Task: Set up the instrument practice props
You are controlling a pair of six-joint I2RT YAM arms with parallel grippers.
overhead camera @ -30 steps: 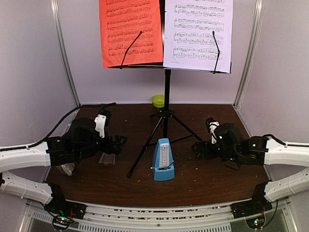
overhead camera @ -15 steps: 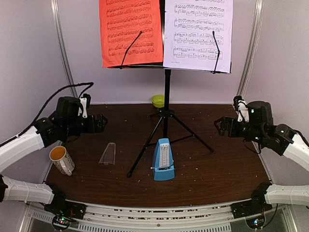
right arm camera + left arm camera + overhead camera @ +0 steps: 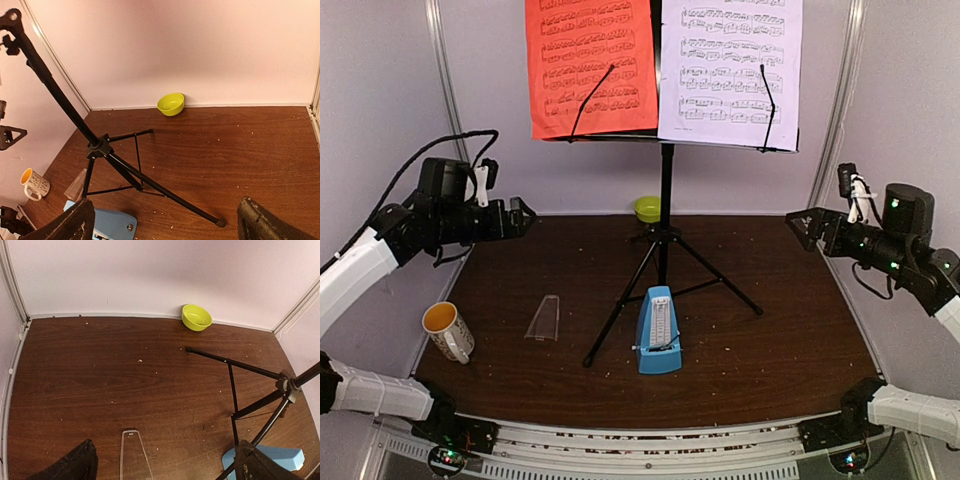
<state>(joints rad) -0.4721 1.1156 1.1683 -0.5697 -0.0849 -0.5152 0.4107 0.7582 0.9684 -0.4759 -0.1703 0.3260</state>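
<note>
Table: I am working over a dark brown wooden tabletop (image 3: 790, 340) speckled with pale crumbs and walled in by pale panels.
Music stand: the black metal music stand with tripod legs (image 3: 666, 180) is standing upright at the middle of the table, its pole rising to the shelf that is carrying the pages.
Sheets: the red music sheet (image 3: 590, 65) is sitting on the left of the shelf and the white music sheet (image 3: 730, 70) on the right, side by side. A thin black wire arm is lying across each one.
My left gripper (image 3: 523, 216): I am holding it raised above the left side of the table, its fingers spread wide and gripping nothing, pointing toward the stand.
My right gripper (image 3: 800, 226): I am holding it raised above the right side, its fingers likewise spread wide and empty, facing inward.
Metronome: the small blue pyramid metronome (image 3: 658, 332) is standing upright and uncovered between the two near tripod legs, just beside the left one.
Mug: a white mug with a yellow inside (image 3: 448, 332) is sitting at the left edge of the table.
Cover: the clear tapered metronome cover (image 3: 544, 318) is lying on the wood between mug and metronome, apart from both.
Bowl: a small lime-green bowl (image 3: 647, 208) is resting against the back wall, behind the stand.
</note>
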